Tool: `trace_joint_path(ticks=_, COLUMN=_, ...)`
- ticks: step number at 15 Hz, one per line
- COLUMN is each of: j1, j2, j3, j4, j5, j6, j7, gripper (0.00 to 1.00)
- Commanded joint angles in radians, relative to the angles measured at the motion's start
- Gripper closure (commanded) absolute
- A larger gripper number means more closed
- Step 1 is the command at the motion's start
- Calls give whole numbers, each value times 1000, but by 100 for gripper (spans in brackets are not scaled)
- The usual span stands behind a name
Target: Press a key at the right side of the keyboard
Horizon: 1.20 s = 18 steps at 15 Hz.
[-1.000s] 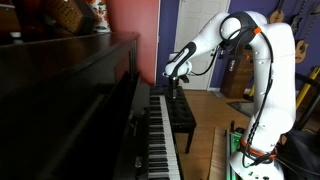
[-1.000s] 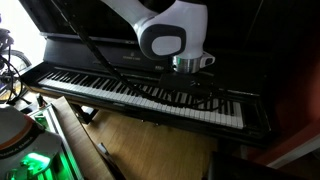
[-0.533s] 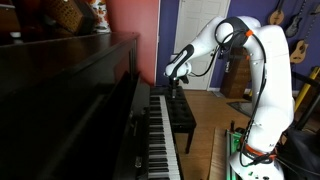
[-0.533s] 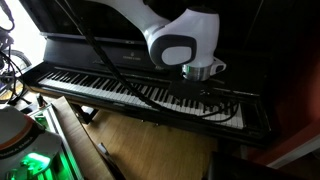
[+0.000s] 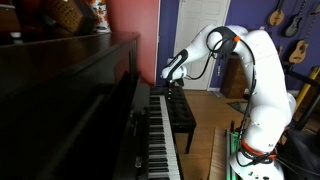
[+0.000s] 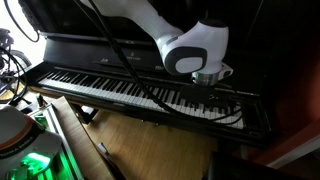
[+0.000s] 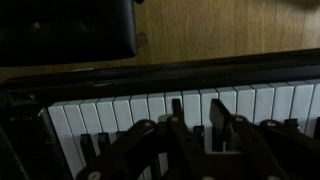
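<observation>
Keyboard (image 6: pixel 100 85): ran along the piano's front, with the gripper (image 6: pixel 213 88) just above its right-end keys.
Jaws: empty, a little over a third open, but I cannot tell whether they are moving.
Risk: a descent off-centre would likely strike two keys, or a black one; pushing too deep could jam the fingers.
Hidden: any key contact.

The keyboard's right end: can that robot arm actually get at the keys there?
Probably yes. The arm reaches over the keyboard near its right end, jaws just above the keys, and nothing shows between them.
</observation>
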Motion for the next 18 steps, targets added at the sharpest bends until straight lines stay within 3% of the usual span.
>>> trace_joint_path(ticks=1, j1=-34, j2=80, j3=44, j4=86, j5=14, j6=7, j7=-12, gripper=95)
trace_joint_path(ticks=3, j1=-39, j2=108, j3=56, j4=116, j5=12, j6=4, j7=-11, gripper=100)
trace_joint_path(ticks=18, j1=-53, j2=217, j3=76, j4=211, j5=-13, j6=-25, j7=-13, gripper=100)
